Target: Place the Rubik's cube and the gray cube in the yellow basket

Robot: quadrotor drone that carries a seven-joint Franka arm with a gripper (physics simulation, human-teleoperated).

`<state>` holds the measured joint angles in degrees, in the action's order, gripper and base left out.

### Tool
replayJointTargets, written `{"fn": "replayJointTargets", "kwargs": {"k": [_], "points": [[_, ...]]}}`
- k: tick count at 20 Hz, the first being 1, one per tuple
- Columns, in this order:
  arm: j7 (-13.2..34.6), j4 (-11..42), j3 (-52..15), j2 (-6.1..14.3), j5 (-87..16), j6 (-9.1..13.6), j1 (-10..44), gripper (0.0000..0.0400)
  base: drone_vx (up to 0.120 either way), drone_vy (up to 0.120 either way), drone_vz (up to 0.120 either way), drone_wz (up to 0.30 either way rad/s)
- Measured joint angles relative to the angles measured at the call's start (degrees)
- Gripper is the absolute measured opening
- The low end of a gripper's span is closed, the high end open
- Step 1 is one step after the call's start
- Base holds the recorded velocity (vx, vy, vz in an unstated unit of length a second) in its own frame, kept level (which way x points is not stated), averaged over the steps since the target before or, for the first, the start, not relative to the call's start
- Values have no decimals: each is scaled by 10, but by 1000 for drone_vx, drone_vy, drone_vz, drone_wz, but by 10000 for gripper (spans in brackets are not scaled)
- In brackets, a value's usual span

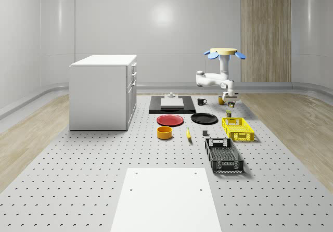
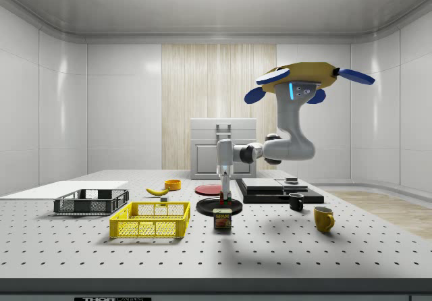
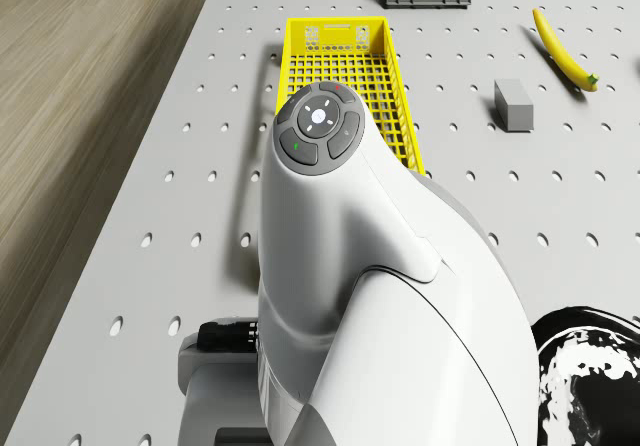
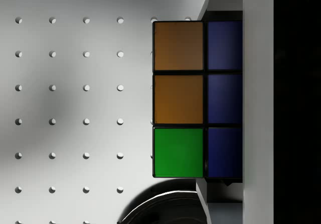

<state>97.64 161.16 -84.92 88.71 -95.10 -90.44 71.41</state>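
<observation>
Yellow basket (image 3: 343,76) sat empty on the desk (image 1: 78,180), gray cube (image 3: 513,104) just beside it. Drone (image 2: 300,78) hovered beyond the basket, hand (image 1: 230,103) pinching the Rubik's cube (image 4: 198,99); wrist view caught its orange, green, blue stickers.

The Rubik's cube (image 4: 196,99) shows orange, green and blue faces, held above the table. The gray cube (image 3: 513,104) lies on the table beside the empty yellow basket (image 3: 345,81).

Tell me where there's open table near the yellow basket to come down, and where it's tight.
Bare table lies beyond the yellow basket toward the whole-scene view's right edge, and between the basket and the gray cube. Tight: the gripper by the can and black plate, and the dark crate close by the basket.
</observation>
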Motion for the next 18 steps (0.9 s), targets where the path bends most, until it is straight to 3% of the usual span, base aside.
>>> {"fn": "replayJointTargets", "kwargs": {"k": [4, 18], "points": [[0, 0, 0, 4, 2, -4, 0, 325, 120, -80, 0, 0], [1, 0, -1, 16, 6, -15, 1, 325, 120, 0, 0, 0]]}}
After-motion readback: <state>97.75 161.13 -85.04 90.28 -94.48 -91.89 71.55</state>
